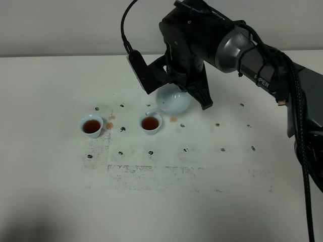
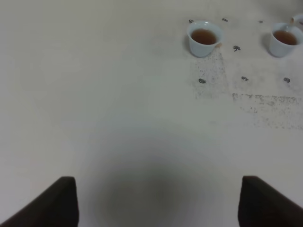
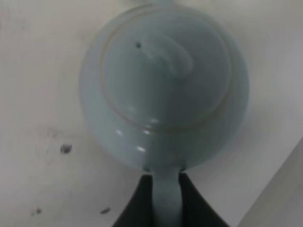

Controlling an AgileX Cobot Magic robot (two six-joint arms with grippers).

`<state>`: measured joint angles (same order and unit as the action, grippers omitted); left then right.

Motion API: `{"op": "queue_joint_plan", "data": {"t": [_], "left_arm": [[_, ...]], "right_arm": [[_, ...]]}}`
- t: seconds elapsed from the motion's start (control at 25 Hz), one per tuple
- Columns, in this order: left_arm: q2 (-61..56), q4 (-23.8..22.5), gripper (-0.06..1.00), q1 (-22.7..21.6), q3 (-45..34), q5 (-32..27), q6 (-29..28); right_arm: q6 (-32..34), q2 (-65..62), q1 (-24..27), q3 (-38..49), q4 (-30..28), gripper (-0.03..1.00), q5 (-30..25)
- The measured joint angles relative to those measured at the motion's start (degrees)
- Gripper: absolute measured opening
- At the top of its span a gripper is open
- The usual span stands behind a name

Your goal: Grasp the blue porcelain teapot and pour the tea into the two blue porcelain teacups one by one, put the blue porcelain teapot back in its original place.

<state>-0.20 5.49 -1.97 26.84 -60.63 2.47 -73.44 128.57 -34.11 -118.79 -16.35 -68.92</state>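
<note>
Right hand [image 3: 165,201] pinches the teapot [image 1: 173,99] handle; left hand [image 2: 158,201] spread; arm lettering only partly legible

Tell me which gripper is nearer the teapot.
Right. The right gripper is shut on the handle of the teapot. The left gripper hangs over bare table, well short of both cups.

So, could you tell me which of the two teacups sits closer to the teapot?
The right-hand teacup, just under the tilted teapot; the other teacup stands further left.
</note>
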Motion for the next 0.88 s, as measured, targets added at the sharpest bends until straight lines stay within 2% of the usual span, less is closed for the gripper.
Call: {"op": "queue_joint_plan", "data": {"t": [0.28,0.6,0.72,0.88], "left_arm": [[0.00,0.00,0.66,0.00,0.00,0.00,0.00],[0.00,0.00,0.66,0.00,0.00,0.00,0.00],[0.00,0.00,0.66,0.00,0.00,0.00,0.00],[0.00,0.00,0.66,0.00,0.00,0.00,0.00]], "right_arm": [[-0.54,-0.32,5.86,-3.92,11.17,0.03,-1.24],[-6.54,-2.77,14.48,-4.39,29.87,0.03,-1.41],[-8.19,-2.77,16.67,-4.39,32.86,0.03,-1.41],[-8.38,-2.77,17.46,-4.39,33.02,0.03,-1.41]]}}
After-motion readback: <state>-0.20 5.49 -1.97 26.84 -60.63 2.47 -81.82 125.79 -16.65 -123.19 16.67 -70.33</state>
